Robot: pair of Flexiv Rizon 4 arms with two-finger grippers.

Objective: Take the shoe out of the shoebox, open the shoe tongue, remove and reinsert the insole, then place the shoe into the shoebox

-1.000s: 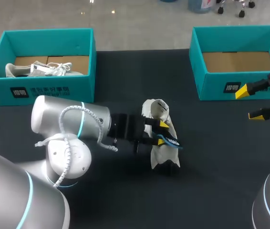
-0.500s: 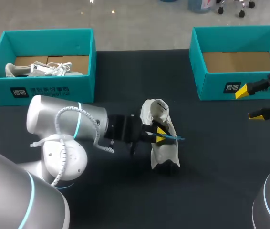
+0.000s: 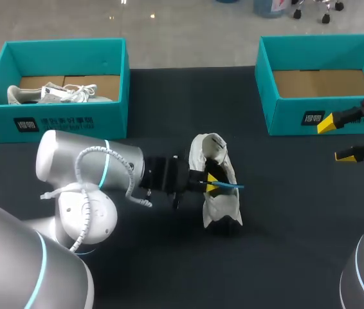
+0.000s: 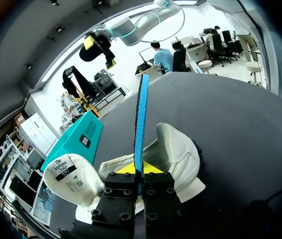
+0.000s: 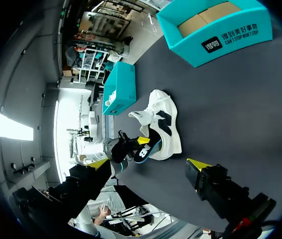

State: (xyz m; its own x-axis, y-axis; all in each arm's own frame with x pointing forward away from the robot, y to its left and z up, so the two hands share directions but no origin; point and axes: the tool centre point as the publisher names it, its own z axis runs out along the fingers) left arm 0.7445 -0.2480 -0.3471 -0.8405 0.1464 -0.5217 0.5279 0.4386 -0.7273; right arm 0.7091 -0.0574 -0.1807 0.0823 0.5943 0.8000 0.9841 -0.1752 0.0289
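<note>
blue insole (image 3: 228,186) is pinched on edge between the closed fingers of the left gripper (image 3: 211,179), its free end pointing to 3 o'clock across the white shoe (image 3: 222,207) at table centre. over the last second the left arm has drawn back toward 9 o'clock. the insole, then curled down against the shoe's side, now runs straight, and the shoe has barely shifted. the right gripper (image 3: 336,139) is unchanged at 3 o'clock, fingers wide apart and empty, just beside the empty shoebox (image 3: 298,120) at 2 o'clock. assessment: the insole step is in hand (how much still sits inside the shoe cannot be told); reseating and boxing remain outstanding.
</note>
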